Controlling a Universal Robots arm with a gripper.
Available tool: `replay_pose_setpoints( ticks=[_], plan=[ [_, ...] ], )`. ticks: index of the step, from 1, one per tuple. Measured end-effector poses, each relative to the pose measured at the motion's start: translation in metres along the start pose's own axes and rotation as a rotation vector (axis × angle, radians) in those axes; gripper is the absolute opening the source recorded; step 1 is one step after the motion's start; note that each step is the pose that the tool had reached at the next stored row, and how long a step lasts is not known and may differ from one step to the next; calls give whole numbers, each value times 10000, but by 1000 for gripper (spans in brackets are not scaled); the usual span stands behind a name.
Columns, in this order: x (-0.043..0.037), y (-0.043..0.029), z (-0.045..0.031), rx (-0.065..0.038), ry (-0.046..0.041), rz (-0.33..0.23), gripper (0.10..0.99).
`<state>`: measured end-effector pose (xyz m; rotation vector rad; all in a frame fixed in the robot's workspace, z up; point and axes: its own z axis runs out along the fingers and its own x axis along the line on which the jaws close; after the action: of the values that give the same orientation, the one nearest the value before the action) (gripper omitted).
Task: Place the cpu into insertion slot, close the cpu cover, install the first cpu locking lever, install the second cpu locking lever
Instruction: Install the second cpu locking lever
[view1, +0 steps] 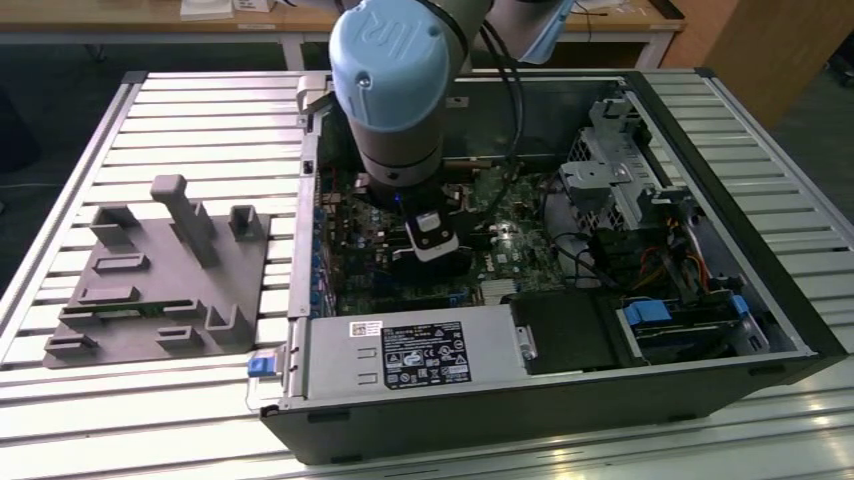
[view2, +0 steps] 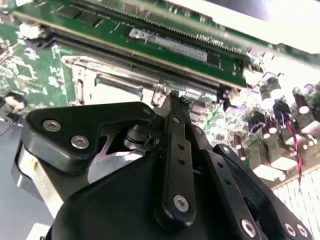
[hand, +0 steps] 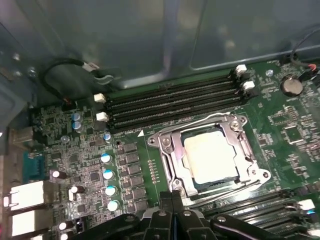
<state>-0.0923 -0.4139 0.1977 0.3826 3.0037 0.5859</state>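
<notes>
In the first wrist view the cpu (hand: 210, 152) lies flat in the insertion slot (hand: 257, 175) on the green motherboard. Its pale silvery top shows through the cut-out of the cpu cover (hand: 171, 155), which lies down over its edges. Thin metal lever rods run along the socket's sides; I cannot tell whether they are latched. My gripper (hand: 172, 197) is shut, its black fingers pressed together just off the socket's near edge. In the second wrist view the gripper (view2: 172, 97) ends at a corner of the silver cover (view2: 82, 82). In the exterior view the gripper (view1: 427, 250) is down inside the case.
The open computer case (view1: 747, 360) lies on a slatted table. Long memory slots (hand: 175, 100) run beside the socket, with capacitors (hand: 107, 172) and a loose cable (hand: 65, 67) nearby. The power supply (view1: 414, 355) and drive cage (view1: 607, 180) crowd the board. A grey fixture (view1: 160, 275) sits at the exterior view's left.
</notes>
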Motion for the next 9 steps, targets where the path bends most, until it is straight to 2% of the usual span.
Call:
replay_pose_setpoints(
  ticks=[9],
  plan=[
    [-2, 64, -158, 70, -21, -9, 106]
  ],
)
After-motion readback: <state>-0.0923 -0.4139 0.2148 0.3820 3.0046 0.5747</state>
